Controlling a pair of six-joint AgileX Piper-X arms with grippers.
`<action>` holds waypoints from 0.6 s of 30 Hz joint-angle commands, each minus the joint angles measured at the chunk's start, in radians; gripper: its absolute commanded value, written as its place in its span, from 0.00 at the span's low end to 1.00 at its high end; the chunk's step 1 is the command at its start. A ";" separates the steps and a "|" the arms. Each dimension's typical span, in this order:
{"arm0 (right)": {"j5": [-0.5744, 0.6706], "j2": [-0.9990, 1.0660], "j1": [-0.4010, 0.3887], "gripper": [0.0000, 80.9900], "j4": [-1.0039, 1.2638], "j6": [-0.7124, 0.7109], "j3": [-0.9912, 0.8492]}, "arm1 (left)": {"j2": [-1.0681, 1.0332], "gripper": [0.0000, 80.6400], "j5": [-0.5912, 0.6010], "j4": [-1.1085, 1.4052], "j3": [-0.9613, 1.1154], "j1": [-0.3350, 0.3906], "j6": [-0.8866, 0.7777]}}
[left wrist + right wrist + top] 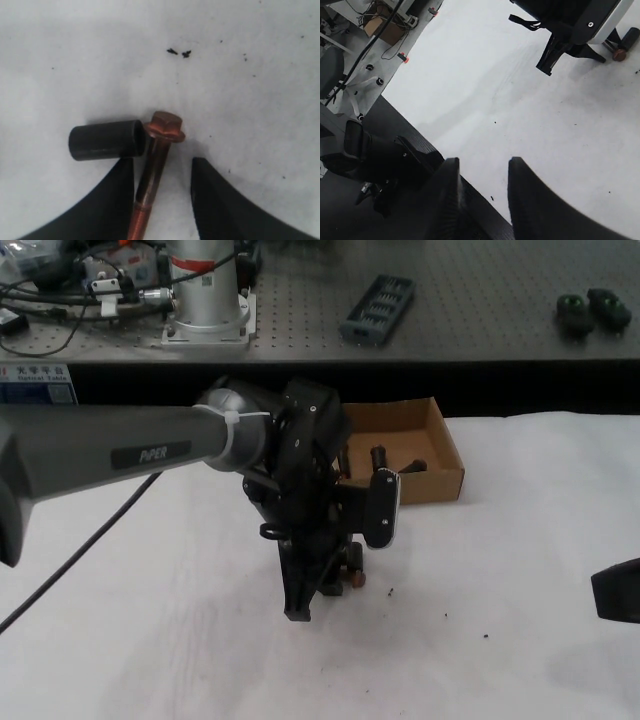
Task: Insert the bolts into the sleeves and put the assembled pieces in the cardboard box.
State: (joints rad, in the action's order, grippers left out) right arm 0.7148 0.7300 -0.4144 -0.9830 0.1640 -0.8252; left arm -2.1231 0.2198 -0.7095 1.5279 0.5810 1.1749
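Ok, left gripper point(162, 161) is half open and empty, straddling the bolt point(150, 175) shank, sleeve point(105, 140) just past one fingertip touching the head, so centre on the shank before closing; right gripper point(481, 162) parted, empty.

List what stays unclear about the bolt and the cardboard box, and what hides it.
Bolt: left wrist view, threaded end cut off by the picture's edge.
Cardboard box: high view, the left arm covers part of its inside.
Dark pieces in the box: high view, too small to tell whether assembled.
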 commanded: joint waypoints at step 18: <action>0.021 -0.008 0.005 0.32 0.009 0.017 0.000 | -0.041 0.23 -0.043 -0.070 0.050 0.012 -0.024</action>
State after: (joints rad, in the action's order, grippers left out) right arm 0.7172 0.7300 -0.4144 -0.9830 0.1798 -0.8252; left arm -2.1399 0.1981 -0.7796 1.5704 0.5880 1.1589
